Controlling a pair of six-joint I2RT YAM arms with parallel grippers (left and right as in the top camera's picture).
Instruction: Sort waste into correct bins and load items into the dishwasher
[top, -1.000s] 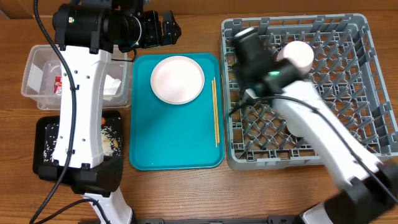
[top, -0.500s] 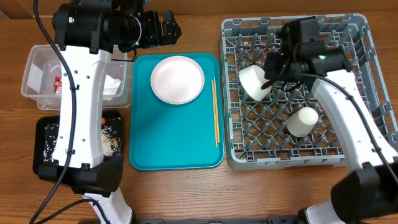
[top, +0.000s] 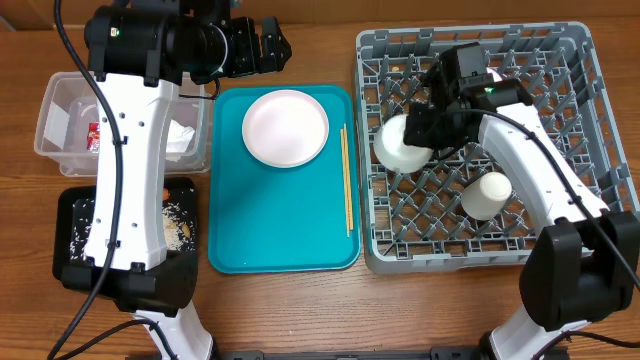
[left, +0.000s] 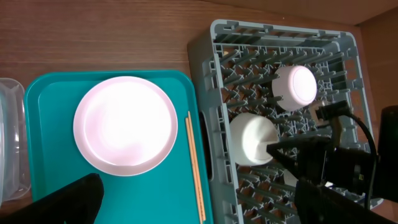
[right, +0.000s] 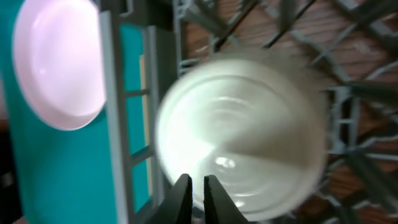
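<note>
Nearest us, the black tray (top: 66, 205) holds rice scraps (top: 178, 212), and beyond it the clear tub (top: 45, 100) holds a napkin (top: 182, 138) and a red wrapper (top: 95, 135). In the rack (top: 590, 150) (a cup (top: 487, 195) sits nearer) the right gripper (right: 198, 185) nudges a tilted bowl (top: 395, 148). The plate (top: 285, 127) and chopsticks (top: 346, 180) lie on the teal tray (top: 280, 240), and farthest, the left gripper (top: 272, 47) gapes wide.

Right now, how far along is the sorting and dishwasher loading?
Done: napkins and wrapper sit in the tub, rice in the black tray; a cup and one bowl are in the rack. In hand: nothing; the right tool nudges a second bowl in the rack. To do: plate and chopsticks lie on the teal tray.
</note>
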